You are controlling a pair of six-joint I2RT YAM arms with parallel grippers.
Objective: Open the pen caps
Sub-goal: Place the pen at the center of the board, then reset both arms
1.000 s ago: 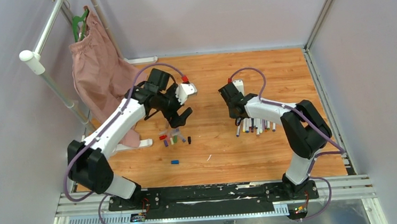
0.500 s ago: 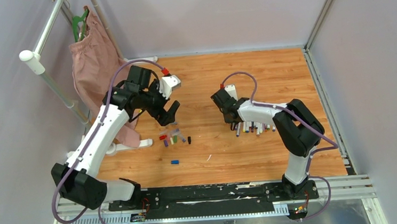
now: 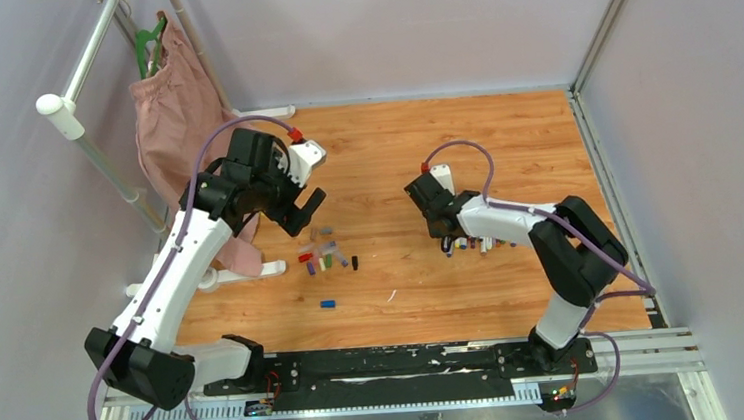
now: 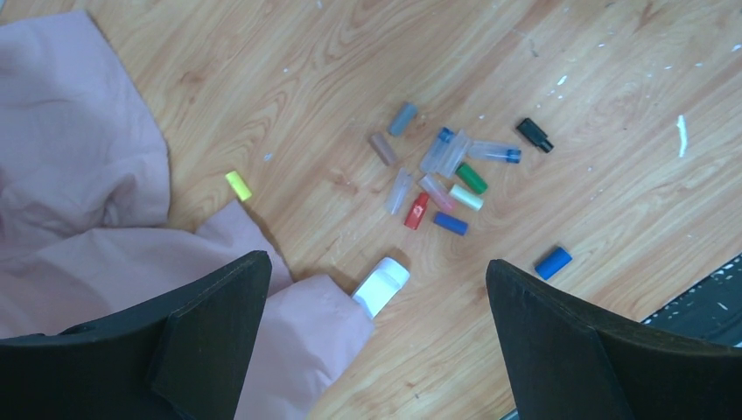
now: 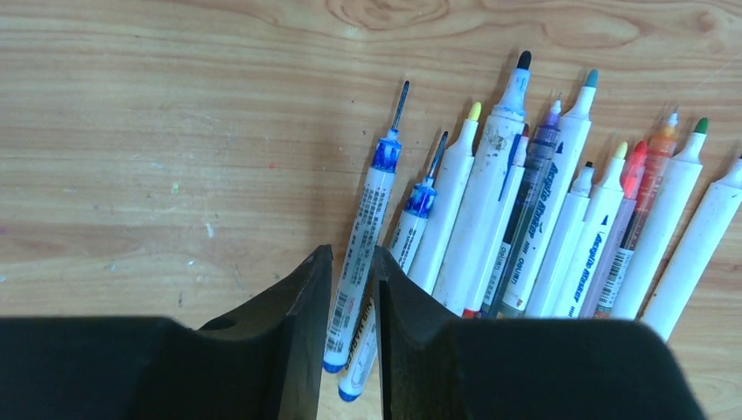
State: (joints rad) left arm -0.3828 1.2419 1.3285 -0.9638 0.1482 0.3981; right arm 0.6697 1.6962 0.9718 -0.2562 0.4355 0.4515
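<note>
top external: the pen caps [image 3: 327,258] are scattered on the table [image 3: 393,148], well apart from the pens [image 3: 476,244]. left wrist: the left gripper [image 4: 376,267] is held wide and empty above them. right wrist: the right gripper [image 5: 352,258] is narrowly parted astride a blue pen [image 5: 374,188], and a grip cannot be told; all visible tips are bared, so little seems left.

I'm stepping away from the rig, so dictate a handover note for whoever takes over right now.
Left gripper: wide open, empty, raised near the loose caps on the table.
Right gripper: jaws narrow around a blue pen in the pen pile; grip unclear.
Done: every pen in the wrist view shows a bare tip.
To do: no capped pen in view; check the pile.
</note>
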